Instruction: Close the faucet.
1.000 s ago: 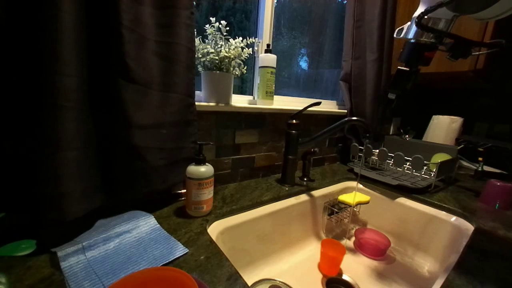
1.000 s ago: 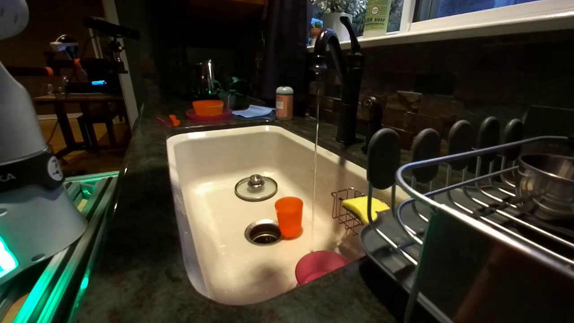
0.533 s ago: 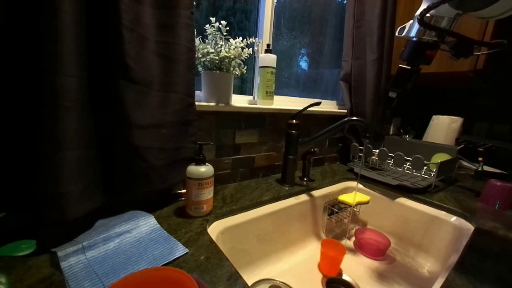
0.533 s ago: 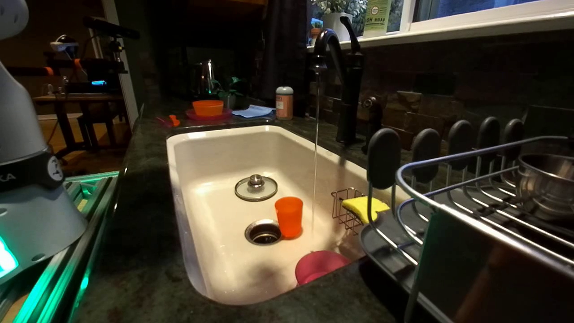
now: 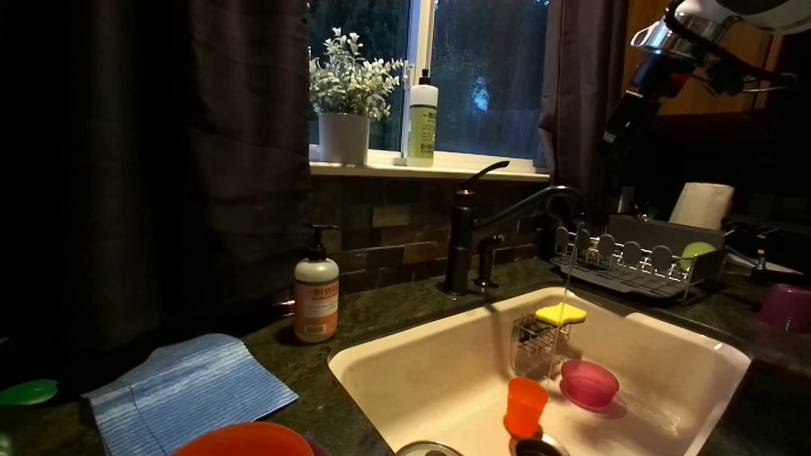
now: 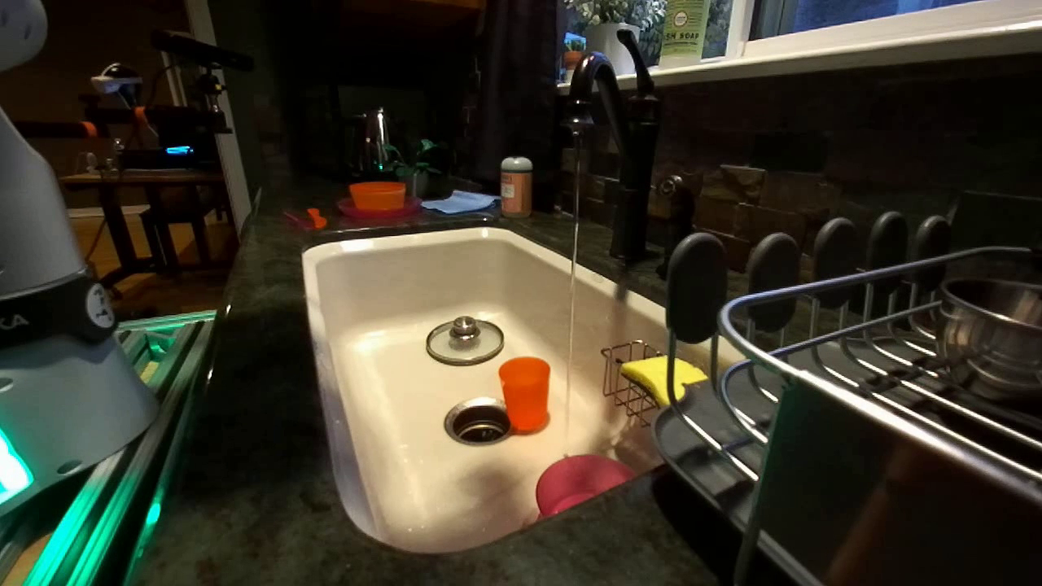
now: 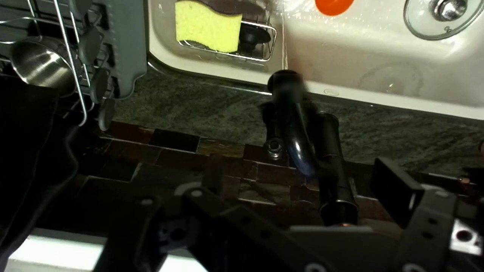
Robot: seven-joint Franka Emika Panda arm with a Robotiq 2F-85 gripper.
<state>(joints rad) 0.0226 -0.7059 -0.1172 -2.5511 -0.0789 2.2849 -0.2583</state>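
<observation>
The dark bronze-black faucet (image 5: 461, 244) stands behind the sink, also in an exterior view (image 6: 633, 179). Its thin lever handle (image 5: 486, 172) is raised above the base and shows in an exterior view (image 6: 637, 61). A thin stream of water (image 6: 573, 260) runs from the spout into the sink. My gripper (image 7: 304, 183) is open and empty in the wrist view, its fingers wide apart. The faucet base (image 7: 332, 158) appears between them there; the lever is hidden behind the gripper body. In an exterior view the gripper (image 5: 613, 142) hangs dark above the dish rack, apart from the faucet.
The dish rack (image 5: 640, 278) stands right of the faucet. The white sink (image 6: 391, 268) holds an orange cup (image 6: 525, 395), pink bowl (image 6: 580, 484), glass lid (image 6: 466, 342) and yellow sponge (image 6: 661, 378). A pump bottle (image 5: 316, 297) stands left. Window sill (image 5: 380, 170) and curtain (image 5: 580, 95) are near.
In an exterior view my gripper has risen slightly and tilted, its lower end swinging left toward the faucet. The faucet, lever and running water look the same.
</observation>
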